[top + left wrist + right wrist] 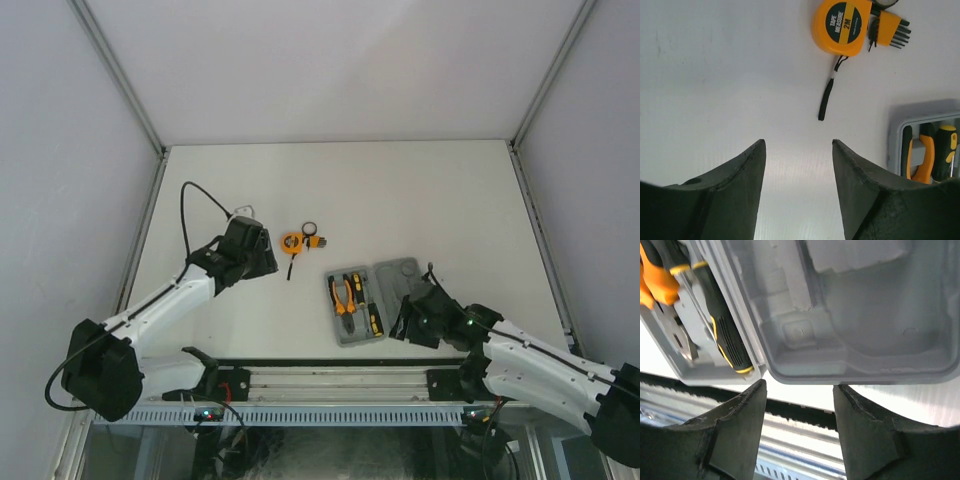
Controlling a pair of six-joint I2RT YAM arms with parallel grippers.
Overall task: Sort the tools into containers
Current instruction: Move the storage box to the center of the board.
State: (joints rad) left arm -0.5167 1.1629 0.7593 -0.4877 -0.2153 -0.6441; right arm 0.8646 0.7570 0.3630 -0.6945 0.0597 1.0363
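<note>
Top external view: we see the grey tool case (402,278) lying open low in the frame's centre on the table (450,200), with pliers (345,294) and a screwdriver (727,335) in its left half. Tape measure (291,241) and hex key set (314,240) lie up-left of it. Our left claw (799,146) and right claw (800,386) stand parted, holding nothing.

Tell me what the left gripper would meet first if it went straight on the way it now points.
Probably the black strap of the tape measure, lying slightly right of the left gripper's centre line, with the orange body just beyond. Only bare table lies before them. Depth is hard to judge.
</note>
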